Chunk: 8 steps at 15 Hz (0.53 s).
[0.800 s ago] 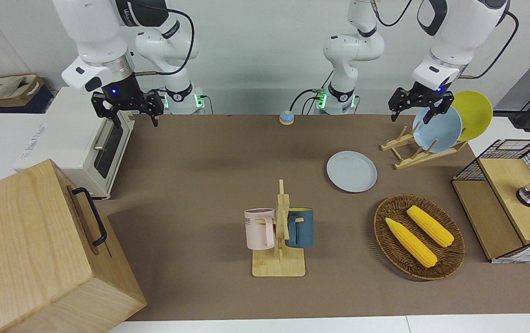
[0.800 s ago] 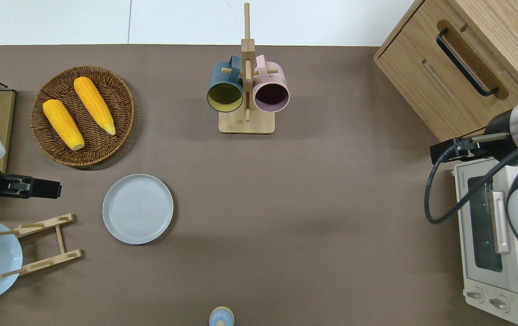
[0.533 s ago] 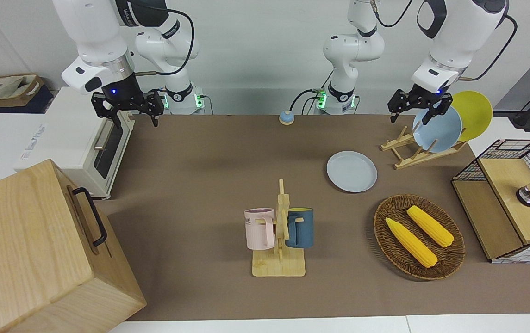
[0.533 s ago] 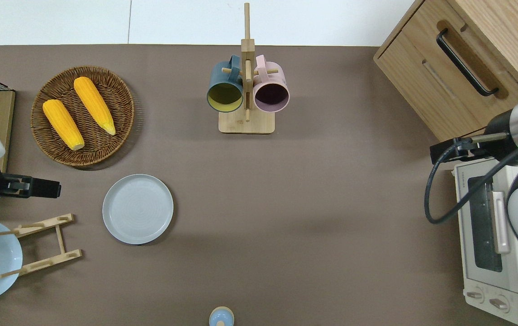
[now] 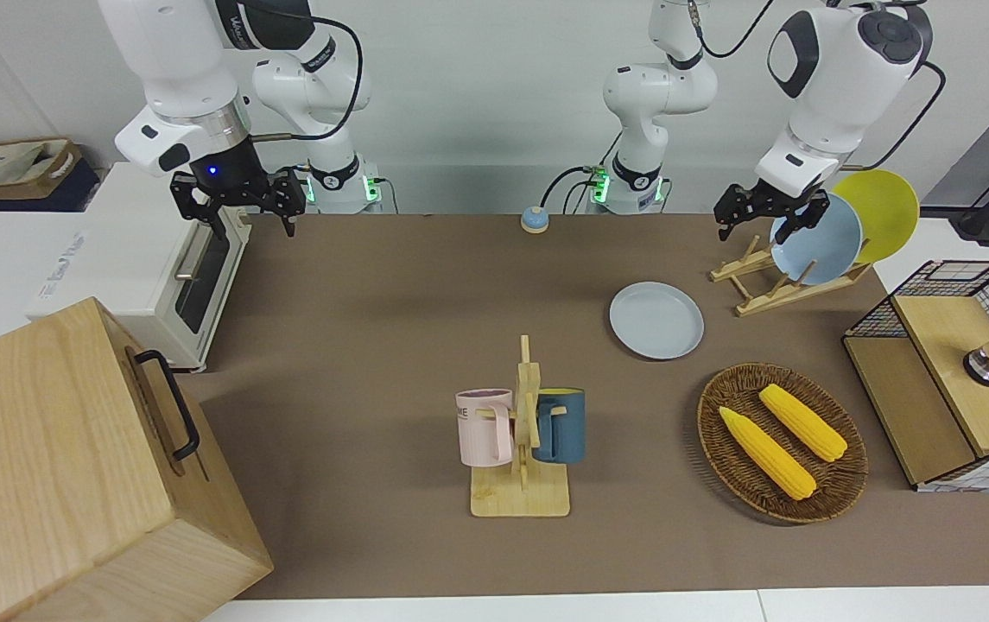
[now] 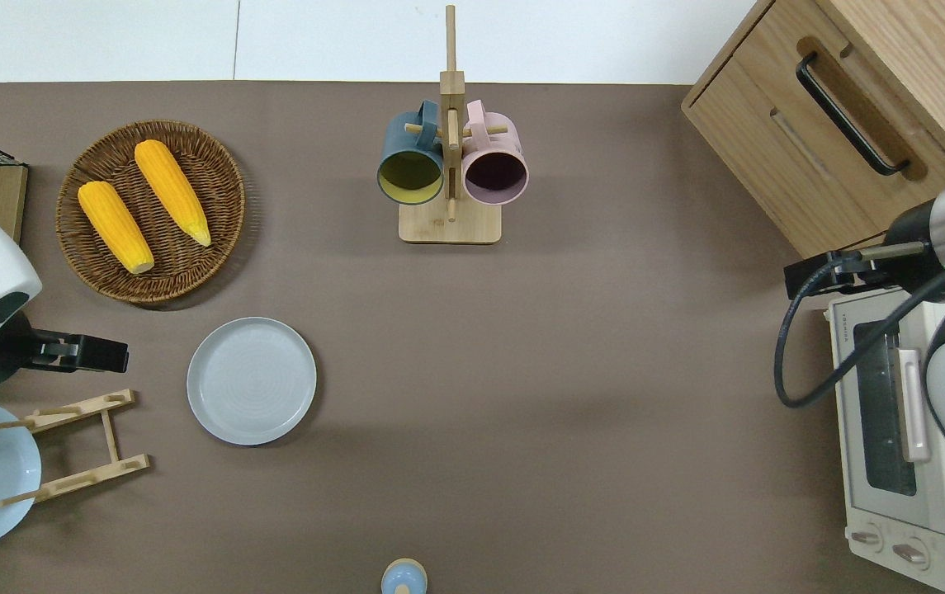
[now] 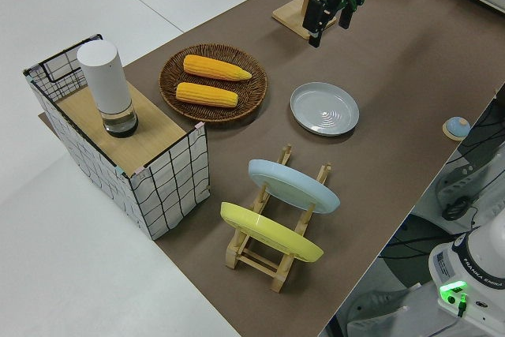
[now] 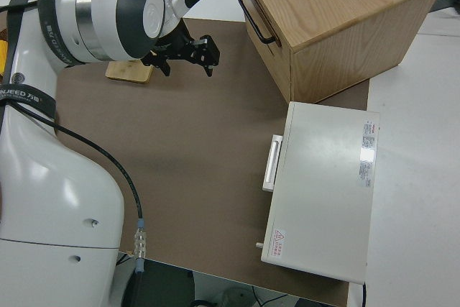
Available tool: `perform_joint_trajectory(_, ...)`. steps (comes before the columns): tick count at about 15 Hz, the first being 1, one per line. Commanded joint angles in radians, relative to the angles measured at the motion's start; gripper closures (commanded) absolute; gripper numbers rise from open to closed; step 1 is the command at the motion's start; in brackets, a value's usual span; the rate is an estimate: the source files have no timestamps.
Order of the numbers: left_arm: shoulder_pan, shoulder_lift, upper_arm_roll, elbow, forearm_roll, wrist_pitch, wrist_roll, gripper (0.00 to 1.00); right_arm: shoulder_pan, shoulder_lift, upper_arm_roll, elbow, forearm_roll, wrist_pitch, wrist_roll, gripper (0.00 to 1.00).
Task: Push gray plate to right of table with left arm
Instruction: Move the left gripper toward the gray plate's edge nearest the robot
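Observation:
The gray plate lies flat on the brown table, between the dish rack and the wicker basket. My left gripper hangs open in the air, holding nothing. It is over bare table next to the rack, toward the left arm's end from the plate and apart from it. The right arm is parked, its gripper open and holding nothing.
A wooden dish rack holds a light-blue plate and a yellow plate on edge. A wicker basket holds two corn cobs. A mug stand, a toaster oven, a wooden cabinet and a wire box ring the table.
The left arm has swung a little, carrying its gripper slightly toward the gray plate. The plate and the right arm have not moved.

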Motion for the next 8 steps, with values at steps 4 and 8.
perform_joint_trajectory(4, -0.004, -0.015, 0.001, -0.141, 0.010, 0.159, -0.037, 0.01, -0.001, -0.006, 0.000, 0.001, 0.007, -0.010, 0.003, 0.017)
perform_joint_trajectory(8, -0.005, -0.015, 0.001, -0.210, 0.007, 0.237, -0.038, 0.01, -0.001, -0.006, 0.000, 0.001, 0.007, -0.010, 0.003, 0.017)
